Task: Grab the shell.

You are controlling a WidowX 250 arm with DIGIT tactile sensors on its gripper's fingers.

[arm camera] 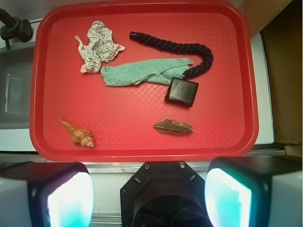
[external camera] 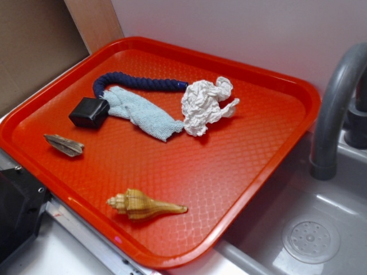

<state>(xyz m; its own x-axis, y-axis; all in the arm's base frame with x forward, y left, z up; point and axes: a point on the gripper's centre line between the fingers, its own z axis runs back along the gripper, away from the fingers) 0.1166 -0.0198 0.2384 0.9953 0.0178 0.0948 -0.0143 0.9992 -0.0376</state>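
Note:
The shell point(external camera: 143, 205) point(arm camera: 78, 134) is tan-golden, with a knobbly spiral end and a long thin point. It lies flat near the front edge of the red tray point(external camera: 229, 154) point(arm camera: 128, 109). In the wrist view my gripper point(arm camera: 149, 198) looks down from high above, behind the tray's near rim. It is open, its two pale fingertips point(arm camera: 71, 201) far apart with nothing between them. The shell sits ahead and left of the fingers, well apart from them. The exterior view does not show the gripper.
On the tray lie a crumpled white wad point(external camera: 203, 105), a dark blue rope point(external camera: 137, 83), a teal cloth point(external camera: 140, 113), a black block point(external camera: 89, 112) and a grey-brown sliver point(external camera: 64, 145). A grey faucet point(external camera: 335, 109) and sink drain point(external camera: 311, 238) stand to the right. The black robot base point(arm camera: 163, 194) is below the gripper.

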